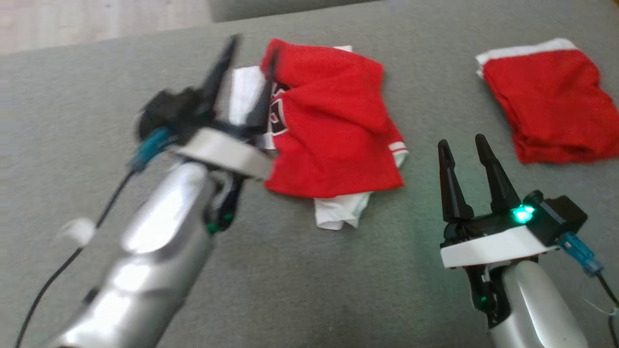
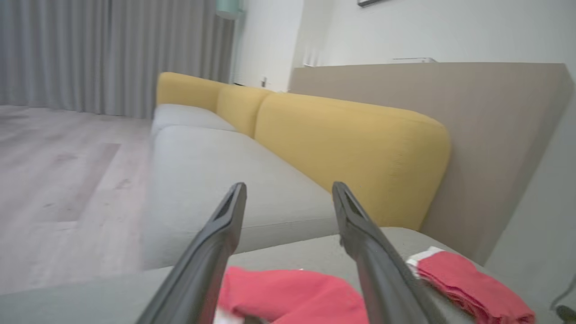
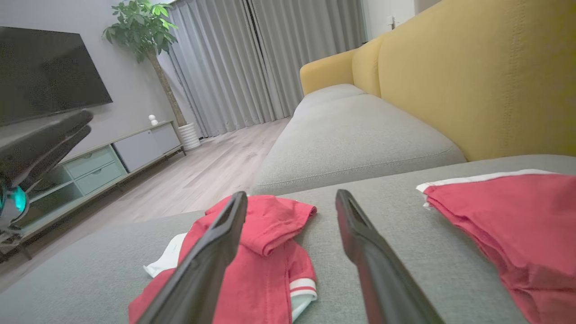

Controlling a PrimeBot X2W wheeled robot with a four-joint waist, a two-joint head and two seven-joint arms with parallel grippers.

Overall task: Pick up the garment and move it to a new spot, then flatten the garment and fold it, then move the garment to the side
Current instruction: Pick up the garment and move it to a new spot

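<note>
- The garment (image 1: 333, 135) lies in a crumpled red-and-white heap near the middle of the grey cushion (image 1: 309, 280). Red cloth is bunched on top, and white cloth pokes out at the near and left edges.
- Neither gripper holds it. The left gripper (image 1: 255, 47) hangs over its left edge, blurred, with its jaws spread. In the left wrist view we see only sofa between the fingers, with the red cloth below them.
- The right gripper (image 1: 462, 140) sits near the garment's right side with its jaws spread and empty, fingers pointing up the cushion.
- We judge the task to be at an early stage. The garment is not flat and no tidy fold shows, so flattening, folding and the move to the side are all left to do. We cannot tell whether this spot is already the new one.
- A second red pile (image 1: 551, 101), neatly folded, rests well apart on the right. We take it for separate work, and it already fills part of that side.
- For room, bare cushion spreads wide in front of the garment and to its left, which is enough to spread the cloth out. A narrower bare strip runs between the garment and the pile.
- For edges, the cushion's far edge runs close behind the garment, with the floor (image 1: 96, 19) beyond it at the upper left. Cloth pushed that way could slip off.
- In the right wrist view a yellow backrest (image 3: 472, 81) rises beyond the pile and closes off that side.
</note>
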